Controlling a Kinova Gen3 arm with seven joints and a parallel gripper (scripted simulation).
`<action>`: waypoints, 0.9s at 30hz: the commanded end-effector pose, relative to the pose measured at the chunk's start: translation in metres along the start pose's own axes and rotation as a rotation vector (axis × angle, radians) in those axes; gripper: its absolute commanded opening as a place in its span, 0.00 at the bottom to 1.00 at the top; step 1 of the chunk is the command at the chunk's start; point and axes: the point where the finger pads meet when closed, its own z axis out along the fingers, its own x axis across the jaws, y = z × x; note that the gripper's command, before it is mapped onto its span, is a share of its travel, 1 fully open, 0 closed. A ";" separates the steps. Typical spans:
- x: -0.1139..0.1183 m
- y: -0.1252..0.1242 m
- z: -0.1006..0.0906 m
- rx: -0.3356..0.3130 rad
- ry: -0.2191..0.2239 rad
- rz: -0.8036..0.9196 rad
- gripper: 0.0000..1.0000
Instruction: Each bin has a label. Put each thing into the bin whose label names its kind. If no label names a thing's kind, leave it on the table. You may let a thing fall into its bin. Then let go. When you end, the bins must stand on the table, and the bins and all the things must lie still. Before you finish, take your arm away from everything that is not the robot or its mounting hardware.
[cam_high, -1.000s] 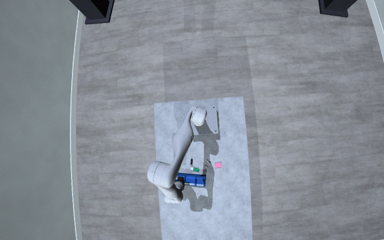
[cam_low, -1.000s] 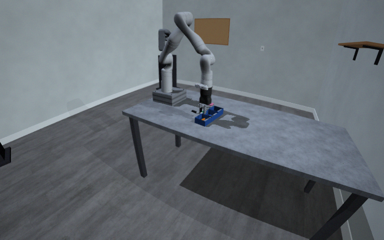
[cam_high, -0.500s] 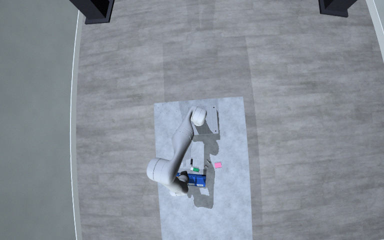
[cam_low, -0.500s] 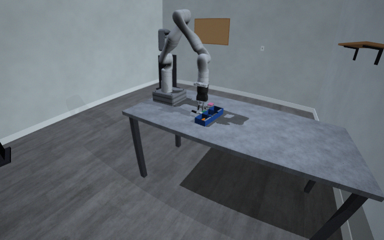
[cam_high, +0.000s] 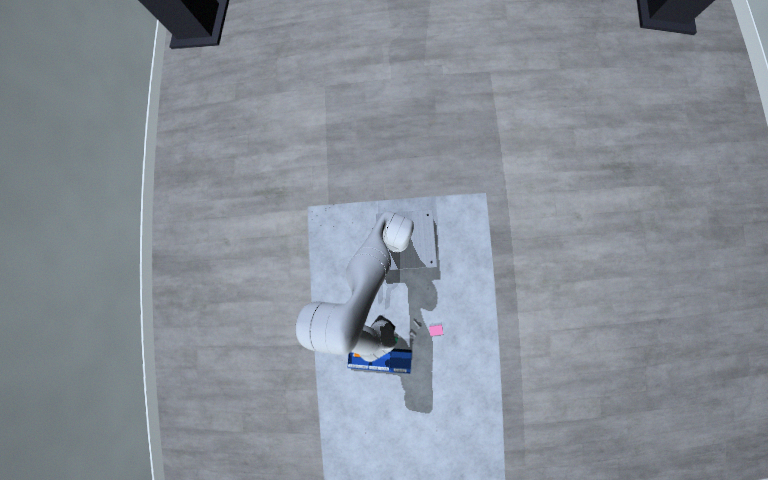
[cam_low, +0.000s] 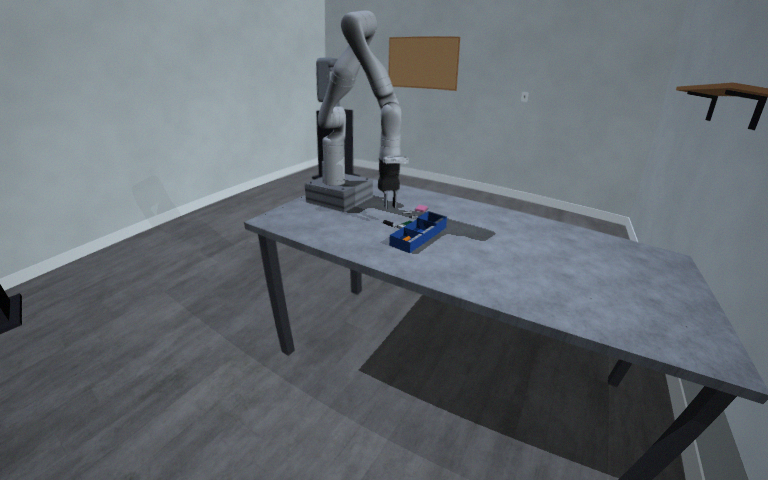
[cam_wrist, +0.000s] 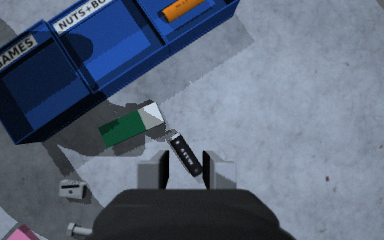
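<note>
Three joined blue bins (cam_high: 400, 362) (cam_low: 428, 234) stand in a row. In the wrist view one bin (cam_wrist: 55, 95) reads "GAMES", partly cut off, the middle bin (cam_wrist: 117, 52) "NUTS+BO…". The third, its label out of view, holds an orange battery (cam_wrist: 183, 8) (cam_low: 406, 238). My gripper (cam_wrist: 185, 164) (cam_low: 390, 206) is open and empty, above a black stick-shaped thing (cam_wrist: 184, 152) (cam_low: 387, 222) on the table. Beside it lies a green-and-white block (cam_wrist: 125, 128). A grey sharpener-like piece (cam_wrist: 73, 190), a bolt (cam_wrist: 79, 230) and a pink block (cam_wrist: 21, 234) (cam_high: 436, 330) (cam_low: 421, 208) lie farther left in the wrist view.
The table (cam_high: 458, 418) (cam_low: 566, 283) bears the arm's base (cam_high: 424, 240) (cam_low: 328, 196) at one end. The green-and-white block lies between the black thing and the bins, close to the bins' wall. The arm hides part of the bins in the top view.
</note>
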 end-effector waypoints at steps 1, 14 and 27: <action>-0.001 0.000 -0.004 0.017 -0.011 -0.146 0.60; 0.003 0.001 -0.003 0.009 -0.001 -0.595 0.60; 0.003 0.001 -0.003 0.010 -0.002 -0.588 0.60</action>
